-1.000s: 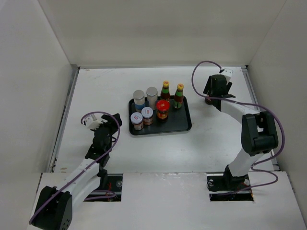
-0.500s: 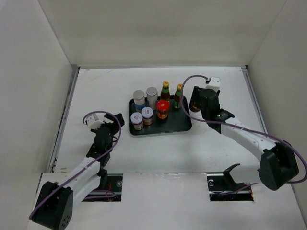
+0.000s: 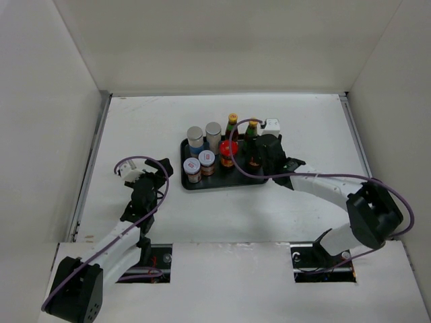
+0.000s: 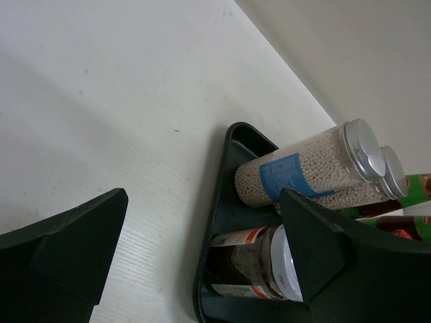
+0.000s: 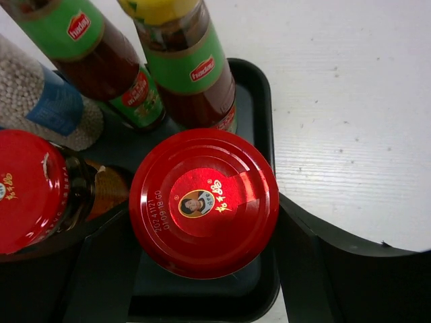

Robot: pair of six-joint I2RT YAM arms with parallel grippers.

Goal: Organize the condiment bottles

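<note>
The condiment bottles stand in the black tray point(image 3: 261, 176). They are two silver-lidded shakers point(image 3: 196, 137), two yellow-capped bottles point(image 3: 232, 122), two white-lidded jars point(image 3: 192, 169) and a red-lidded jar point(image 3: 227, 150). My right gripper point(image 3: 259, 156) is over the tray's right end, shut on another red-lidded jar point(image 5: 203, 202). That jar sits just in front of the yellow-capped bottles point(image 5: 192, 67) and beside the other red lid point(image 5: 27, 192). Whether it rests on the tray floor I cannot tell. My left gripper point(image 3: 156, 176) is open above the table left of the tray, holding nothing. Past its fingers I see a white-lidded jar point(image 4: 269, 266) and a shaker point(image 4: 303, 176).
White walls close in the table on three sides. The tray rim point(image 5: 261, 94) runs just right of the held jar, with bare table beyond it. In the left wrist view, the tray's near corner point(image 4: 217, 202) is a short way ahead of my left gripper point(image 4: 202, 262).
My right arm has swung left from the table's far right, carrying the red-lidded jar over the tray. My left gripper has opened wider and barely moved.
</note>
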